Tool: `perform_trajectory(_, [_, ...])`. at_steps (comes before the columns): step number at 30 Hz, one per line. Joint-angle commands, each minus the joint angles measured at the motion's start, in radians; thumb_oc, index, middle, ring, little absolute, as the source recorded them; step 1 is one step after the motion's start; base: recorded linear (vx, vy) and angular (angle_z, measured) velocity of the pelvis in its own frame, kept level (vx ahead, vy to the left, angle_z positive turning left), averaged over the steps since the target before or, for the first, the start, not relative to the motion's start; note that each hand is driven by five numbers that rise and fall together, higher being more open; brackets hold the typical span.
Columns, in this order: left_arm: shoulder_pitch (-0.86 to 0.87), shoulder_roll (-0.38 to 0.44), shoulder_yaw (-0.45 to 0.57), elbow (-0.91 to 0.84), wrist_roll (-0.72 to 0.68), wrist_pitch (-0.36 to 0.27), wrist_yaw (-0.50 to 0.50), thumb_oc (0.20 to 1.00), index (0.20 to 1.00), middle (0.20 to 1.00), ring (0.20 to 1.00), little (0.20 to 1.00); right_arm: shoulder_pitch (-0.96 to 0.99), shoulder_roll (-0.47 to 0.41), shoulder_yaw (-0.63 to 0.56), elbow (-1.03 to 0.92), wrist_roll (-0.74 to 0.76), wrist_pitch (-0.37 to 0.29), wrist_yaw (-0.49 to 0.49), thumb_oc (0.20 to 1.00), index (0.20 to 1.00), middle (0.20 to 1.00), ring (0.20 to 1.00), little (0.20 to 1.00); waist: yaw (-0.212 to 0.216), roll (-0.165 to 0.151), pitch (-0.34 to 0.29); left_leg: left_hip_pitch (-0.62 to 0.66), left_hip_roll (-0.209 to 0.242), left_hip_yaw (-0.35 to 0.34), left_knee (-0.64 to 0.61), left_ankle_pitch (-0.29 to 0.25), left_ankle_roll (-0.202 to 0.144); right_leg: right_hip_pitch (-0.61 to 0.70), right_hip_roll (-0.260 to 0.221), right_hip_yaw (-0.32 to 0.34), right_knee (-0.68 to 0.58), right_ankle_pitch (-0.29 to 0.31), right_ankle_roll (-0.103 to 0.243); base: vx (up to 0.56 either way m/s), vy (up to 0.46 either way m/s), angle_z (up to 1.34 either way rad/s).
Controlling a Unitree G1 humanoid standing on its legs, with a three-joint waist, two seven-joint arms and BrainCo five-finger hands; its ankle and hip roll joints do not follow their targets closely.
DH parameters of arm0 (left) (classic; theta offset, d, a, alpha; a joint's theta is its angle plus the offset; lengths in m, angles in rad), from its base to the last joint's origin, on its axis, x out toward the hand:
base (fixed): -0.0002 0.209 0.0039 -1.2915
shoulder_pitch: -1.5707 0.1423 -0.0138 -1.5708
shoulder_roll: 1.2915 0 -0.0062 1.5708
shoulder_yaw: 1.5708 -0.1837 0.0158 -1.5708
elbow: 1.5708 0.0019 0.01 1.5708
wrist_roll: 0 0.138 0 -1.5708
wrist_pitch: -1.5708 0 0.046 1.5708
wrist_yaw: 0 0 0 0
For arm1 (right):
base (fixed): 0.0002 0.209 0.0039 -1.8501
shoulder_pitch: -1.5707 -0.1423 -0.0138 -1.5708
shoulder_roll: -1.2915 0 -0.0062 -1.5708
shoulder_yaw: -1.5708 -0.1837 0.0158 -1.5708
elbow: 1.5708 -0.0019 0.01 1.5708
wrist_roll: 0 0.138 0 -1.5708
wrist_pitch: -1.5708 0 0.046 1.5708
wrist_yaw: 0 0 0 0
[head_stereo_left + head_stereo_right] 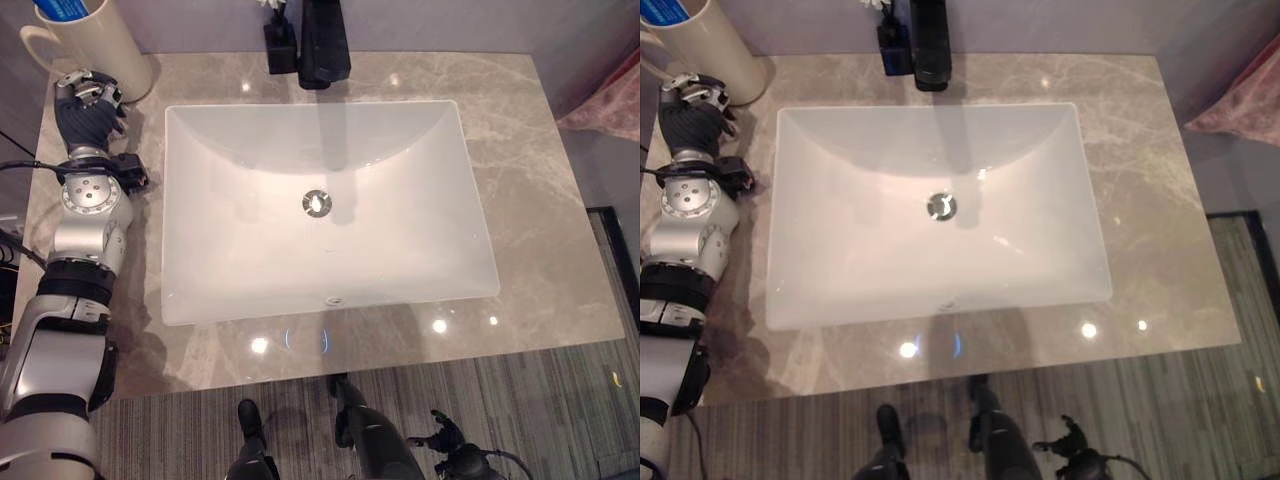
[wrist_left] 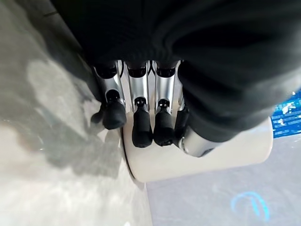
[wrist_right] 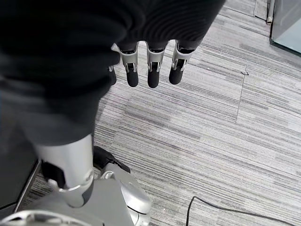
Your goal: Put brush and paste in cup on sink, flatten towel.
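- Countertop (image 1: 560,230) of grey-beige veined stone, polished enough to throw back several small ceiling lights along its near edge.
- Set into it, a white rectangular basin (image 1: 230,260) with a round metal drain (image 1: 317,203) at its centre; a black tap (image 1: 322,40) stands at the far rim, with a small dark bottle (image 1: 279,45) just to its left.
- Below the counter edge, floor (image 3: 225,122) of grey striped carpet; a pink patterned cloth (image 1: 610,100) shows at the far right, off the counter.
- Cup (image 1: 95,45), the task's own vessel: a tall cream mug with a handle on its left side, standing on the far left corner of the counter, beside the basin and well apart from the tap.
- Something blue with white print (image 1: 65,8) sticks out of the cup's mouth; whether it is the paste or the brush cannot be told from here.
- Left hand (image 1: 88,100) hovers low over the counter just in front of the cup, its arm running along the basin's left side.
- In the left wrist view its fingers (image 2: 141,127) hang side by side, curled nearly shut, their dark tips at the cup's cream wall; they close on nothing, though actual contact is hard to judge.
- Right hand (image 3: 149,61) hangs low over the carpet, fingers straight, slightly apart, empty.
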Motion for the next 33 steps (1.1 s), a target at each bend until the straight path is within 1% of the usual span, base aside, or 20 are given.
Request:
perform_trajectory(1, [-0.048, 0.048, -0.01, 0.095, -0.011, 0.014, 0.03, 0.2, 0.2, 0.2, 0.2, 0.2, -0.037, -0.014, 0.021, -0.02, 0.029, -0.013, -0.016, 1.0, 1.0, 1.0, 1.0, 1.0, -0.025, -0.024, 0.06, 0.059, -0.037, -0.05, 0.01, -0.016, 0.002, 0.087, -0.019, 0.031, 0.02, -0.068, 0.105, 0.0, 0.0, 0.0])
perform_trajectory(7, [-0.053, 0.05, 0.001, 0.107, -0.003, 0.009, 0.052, 0.2, 0.2, 0.2, 0.2, 0.2, -0.04, -0.009, 0.029, -0.024, 0.031, -0.016, -0.018, 1.0, 1.0, 1.0, 1.0, 1.0, -0.025, -0.032, 0.06, 0.052, -0.036, -0.05, 0.01, -0.015, 0.001, 0.083, -0.018, 0.029, 0.019, -0.067, 0.105, 0.01, -0.003, 0.03])
perform_trajectory(9, [-0.034, 0.052, 0.015, 0.085, 0.0, 0.003, 0.061, 0.2, 0.2, 0.2, 0.2, 0.2, -0.037, -0.007, 0.03, -0.021, 0.028, -0.017, -0.018, 1.0, 1.0, 1.0, 1.0, 1.0, -0.022, -0.033, 0.059, 0.054, -0.036, -0.049, 0.01, -0.017, 0.001, 0.083, -0.017, 0.03, 0.019, -0.069, 0.104, 0.0, 0.0, 0.0])
perform_trajectory(13, [0.004, 0.061, 0.036, 0.067, 0.004, 0.002, 0.059, 0.2, 0.2, 0.2, 0.2, 0.2, -0.034, -0.012, 0.025, -0.017, 0.019, -0.017, -0.019, 1.0, 1.0, 1.0, 1.0, 1.0, -0.018, -0.029, 0.056, 0.061, -0.038, -0.049, 0.01, -0.022, 0.004, 0.086, -0.017, 0.032, 0.023, -0.075, 0.102, 0.0, 0.0, 0.0])
perform_trajectory(16, [0.003, 0.063, 0.037, 0.076, 0.001, 0.002, 0.055, 0.2, 0.2, 0.2, 0.2, 0.2, -0.035, -0.016, 0.025, -0.015, 0.017, -0.018, -0.019, 1.0, 1.0, 1.0, 1.0, 1.0, -0.02, -0.027, 0.053, 0.065, -0.037, -0.049, 0.01, -0.023, 0.003, 0.089, -0.017, 0.033, 0.024, -0.077, 0.101, 0.0, 0.0, 0.0])
perform_trajectory(20, [-0.015, 0.093, 0.034, 0.119, -0.002, 0.001, 0.044, 0.2, 0.2, 0.2, 0.2, 0.2, -0.038, -0.022, 0.029, -0.028, 0.021, -0.022, -0.018, 1.0, 1.0, 1.0, 1.0, 1.0, -0.023, -0.032, 0.05, 0.07, -0.037, -0.042, 0.01, -0.029, 0.003, 0.089, -0.013, 0.043, 0.017, -0.072, 0.103, 0.0, 0.006, -0.01])
perform_trajectory(21, [-0.024, 0.12, 0.027, 0.166, 0.02, 0.011, 0.034, 0.2, 0.2, 0.2, 0.2, 0.2, -0.041, -0.028, 0.032, -0.028, 0.02, -0.026, -0.015, 1.0, 1.0, 1.0, 1.0, 1.0, -0.023, -0.036, 0.044, 0.074, -0.033, -0.031, 0.01, -0.029, 0.003, 0.087, -0.008, 0.057, 0.009, -0.065, 0.106, 0.02, 0.025, -0.09])
perform_trajectory(24, [-0.069, 0.134, 0.022, 0.231, -0.004, 0.011, 0.042, 0.2, 0.2, 0.2, 0.2, 0.2, -0.035, -0.031, 0.032, -0.027, 0.029, -0.031, -0.015, 1.0, 1.0, 1.0, 1.0, 1.0, -0.029, -0.041, 0.03, 0.073, -0.026, -0.015, 0.01, -0.023, 0.001, 0.077, 0.0, 0.071, 0.0, -0.055, 0.113, 0.02, 0.015, -0.24])
perform_trajectory(28, [-0.116, 0.177, 0.009, 0.269, 0.007, 0.016, 0.049, 0.2, 0.2, 0.2, 0.2, 0.2, -0.025, -0.035, 0.054, -0.019, 0.012, -0.028, -0.004, 1.0, 1.0, 1.0, 1.0, 1.0, -0.038, -0.056, 0.017, 0.076, -0.022, 0.008, 0.01, -0.022, -0.001, 0.061, 0.011, 0.096, 0.0, -0.046, 0.114, 0.01, 0.009, -0.18])
perform_trajectory(33, [-0.127, 0.193, -0.004, 0.284, 0.012, 0.014, 0.039, 0.2, 0.2, 0.2, 0.2, 0.2, -0.014, -0.044, 0.05, 0.001, 0.005, -0.024, -0.003, 1.0, 1.0, 1.0, 1.0, 1.0, -0.037, -0.061, 0.015, 0.083, -0.018, 0.018, 0.01, -0.012, -0.004, 0.059, 0.016, 0.107, 0.0, -0.044, 0.114, 0.02, -0.01, -0.18])
